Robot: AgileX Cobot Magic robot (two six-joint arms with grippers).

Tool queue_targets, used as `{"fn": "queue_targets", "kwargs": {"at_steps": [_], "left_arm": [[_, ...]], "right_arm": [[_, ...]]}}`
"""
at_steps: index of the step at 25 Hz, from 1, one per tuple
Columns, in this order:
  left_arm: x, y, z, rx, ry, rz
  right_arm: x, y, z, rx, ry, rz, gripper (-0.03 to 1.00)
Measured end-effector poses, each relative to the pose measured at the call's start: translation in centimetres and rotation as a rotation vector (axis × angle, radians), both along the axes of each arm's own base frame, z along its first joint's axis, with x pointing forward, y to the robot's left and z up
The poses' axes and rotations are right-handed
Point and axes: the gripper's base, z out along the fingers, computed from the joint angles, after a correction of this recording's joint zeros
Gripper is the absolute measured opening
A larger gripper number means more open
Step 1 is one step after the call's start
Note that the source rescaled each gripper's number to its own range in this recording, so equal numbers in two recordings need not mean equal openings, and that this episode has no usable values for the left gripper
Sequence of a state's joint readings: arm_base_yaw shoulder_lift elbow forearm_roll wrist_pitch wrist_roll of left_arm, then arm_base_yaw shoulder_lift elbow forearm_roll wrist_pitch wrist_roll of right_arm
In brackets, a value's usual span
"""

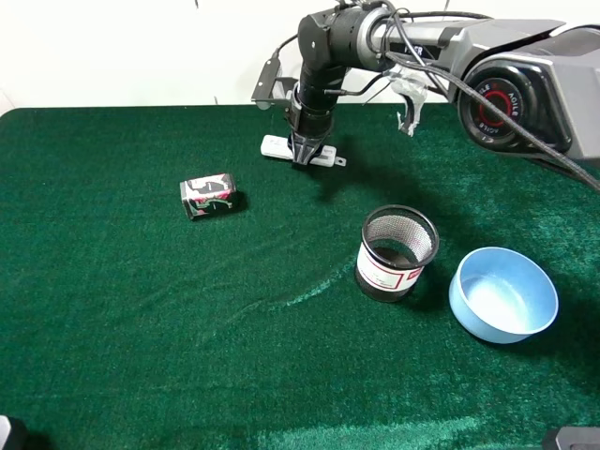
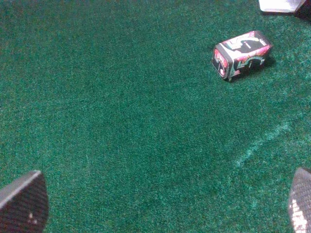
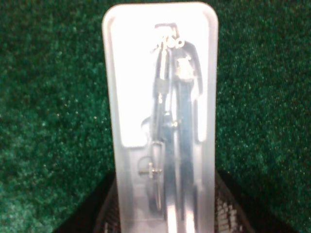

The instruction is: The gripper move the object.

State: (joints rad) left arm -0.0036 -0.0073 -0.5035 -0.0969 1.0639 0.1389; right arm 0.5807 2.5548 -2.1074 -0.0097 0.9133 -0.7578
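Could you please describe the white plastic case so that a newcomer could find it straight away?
On the green table, look to the far edge, under the right gripper. The slim white case lies flat there, unlike the printed box and mesh cup nearer the front.

Surface [image 1: 141, 356] is covered in dark green felt, with a faint pale crease seen near the middle. A plain off-white wall [image 1: 112, 56] is seen behind its far edge; lighting is diffuse.
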Motion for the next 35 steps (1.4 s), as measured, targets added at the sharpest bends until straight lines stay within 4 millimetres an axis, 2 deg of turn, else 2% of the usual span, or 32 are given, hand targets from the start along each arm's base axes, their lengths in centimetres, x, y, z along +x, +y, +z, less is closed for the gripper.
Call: {"fn": "queue_targets", "kwargs": {"at_steps": [7, 8, 13, 18, 19, 21, 23, 24, 28, 35], "left_arm": [[0.0, 0.0, 0.0, 0.000, 0.000, 0.000], [0.0, 0.0, 0.0, 0.000, 0.000, 0.000], [0.0, 0.0, 0.0, 0.000, 0.000, 0.000], [0.0, 0.0, 0.0, 0.000, 0.000, 0.000], [0.0, 0.0, 0.0, 0.000, 0.000, 0.000], [0.0, 0.0, 0.0, 0.000, 0.000, 0.000], [0.0, 0.0, 0.0, 0.000, 0.000, 0.000], [0.0, 0.0, 0.0, 0.000, 0.000, 0.000], [0.0, 0.0, 0.0, 0.000, 0.000, 0.000], [0.0, 0.0, 0.0, 0.000, 0.000, 0.000]], "right_arm": [[0.0, 0.0, 0.0, 0.008, 0.005, -0.005, 0.00], [0.0, 0.0, 0.0, 0.008, 0.005, -0.005, 0.04], [0.0, 0.0, 0.0, 0.007, 0.006, -0.005, 0.36], [-0.1, 0.0, 0.6, 0.007, 0.005, -0.005, 0.85], [-0.1, -0.1, 0.7, 0.006, 0.007, -0.005, 0.91], [-0.1, -0.1, 1.4, 0.011, 0.000, -0.005, 0.96], [-0.2, -0.1, 2.8, 0.022, -0.013, -0.010, 0.98], [-0.4, -0.2, 4.5, 0.042, -0.009, -0.046, 0.99], [-1.2, -0.7, 8.6, 0.083, 0.013, -0.170, 1.00], [-3.8, -2.7, 16.9, 0.112, 0.006, -0.327, 1.00]]}}
